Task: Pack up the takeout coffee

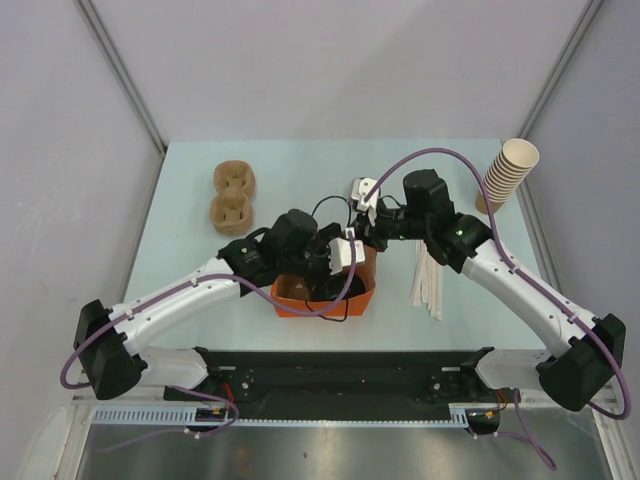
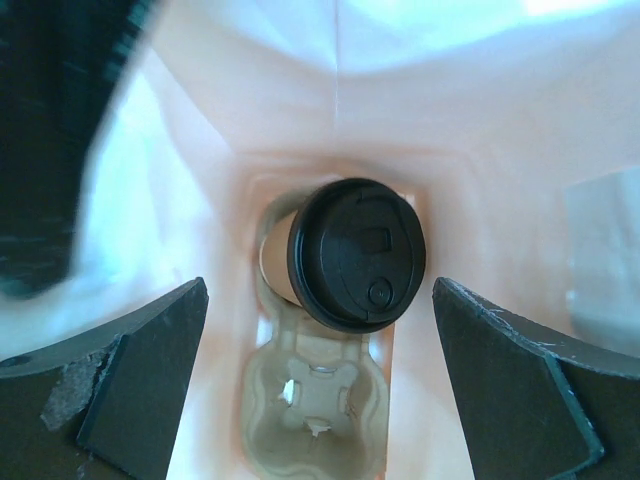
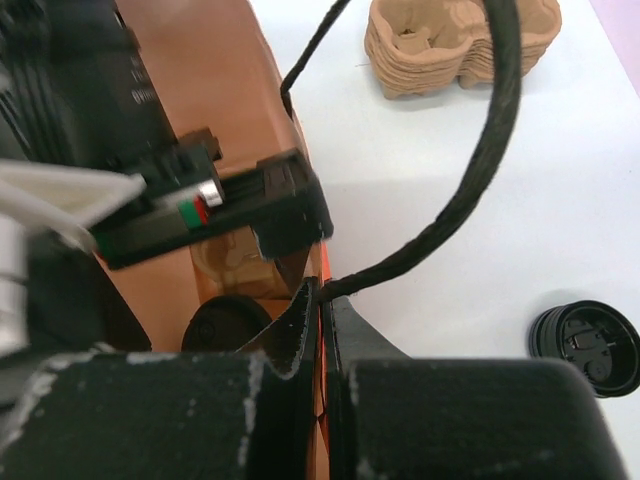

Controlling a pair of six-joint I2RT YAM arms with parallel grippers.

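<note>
The coffee [image 2: 352, 255] is sitting in a carrier [image 2: 310, 405] inside the bag [image 3: 215, 70]. The left gripper [image 2: 320, 290] is hanging wide open and empty. The right gripper [image 3: 322, 300] is pinching the bag rim. The cup is probably light and easy to crush, so I would be gripping it gently near its top.

Midway along the desk, toward the near edge: bag [image 1: 290, 303]. Inside, on its bottom: cup carrier [image 2: 310, 405], with the takeout coffee [image 2: 357, 255] seated in one pocket. Behind and left, toward the far left corner: stack of carriers [image 1: 233, 197]. At the far right corner: stack of cups [image 1: 508, 172]. Right of the bag, flat: bundle of sticks [image 1: 430, 285]. Beside the bag: stack of lids [image 3: 585, 345].
</note>
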